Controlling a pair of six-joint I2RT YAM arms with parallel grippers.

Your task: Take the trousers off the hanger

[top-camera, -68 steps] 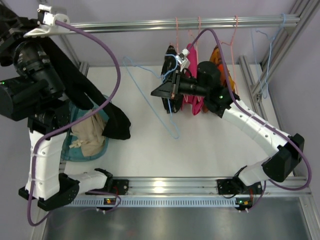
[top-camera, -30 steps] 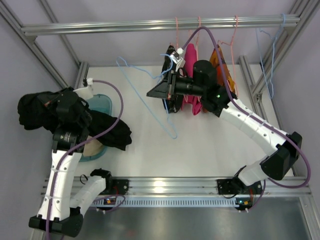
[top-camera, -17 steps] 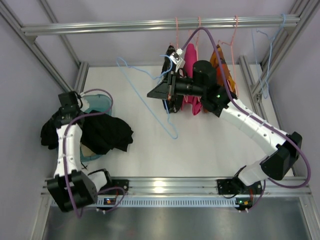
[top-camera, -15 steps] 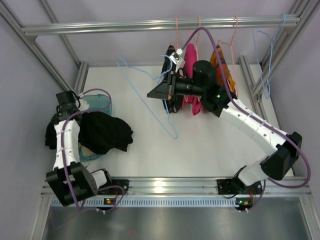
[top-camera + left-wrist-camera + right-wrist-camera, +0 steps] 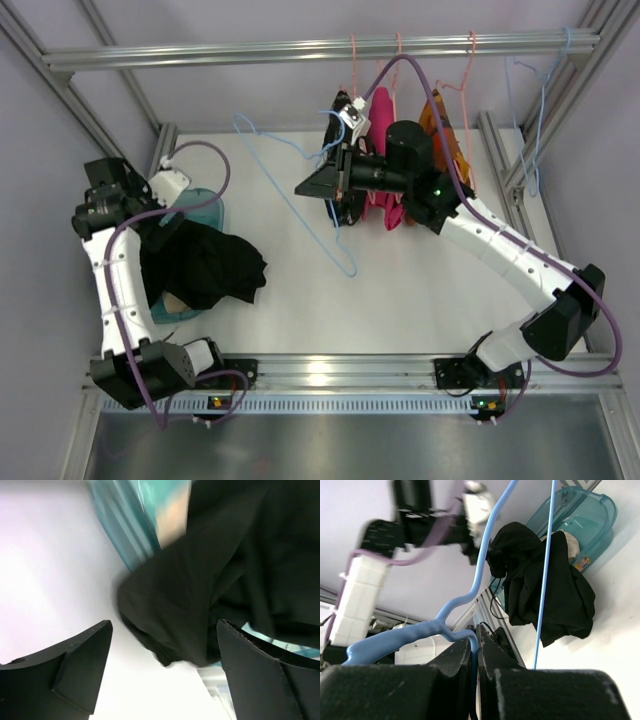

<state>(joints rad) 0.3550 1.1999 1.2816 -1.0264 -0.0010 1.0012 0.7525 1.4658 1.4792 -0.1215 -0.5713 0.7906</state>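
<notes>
Trousers (image 5: 205,268), plain black and crumpled, lie in a heap at the left side of the white table (image 5: 420,300), draped partly over the right rim of a teal plastic tub (image 5: 208,205) that holds some beige cloth (image 5: 172,302); they are off the hanger and well apart from it. The left gripper (image 5: 165,630) hovers just above the heap with its jaws spread wide and nothing between them, the black fabric filling the space below in the left wrist view. The right gripper (image 5: 474,645) is clenched on the light-blue wire hanger (image 5: 420,630), pinching the wire close to the twisted neck and holding the bare frame up over the middle of the table, tilted so its long side slants toward the near right. Behind that arm, pink and orange garments (image 5: 385,160) hang from pink hangers on the far rail (image 5: 300,47).
</notes>
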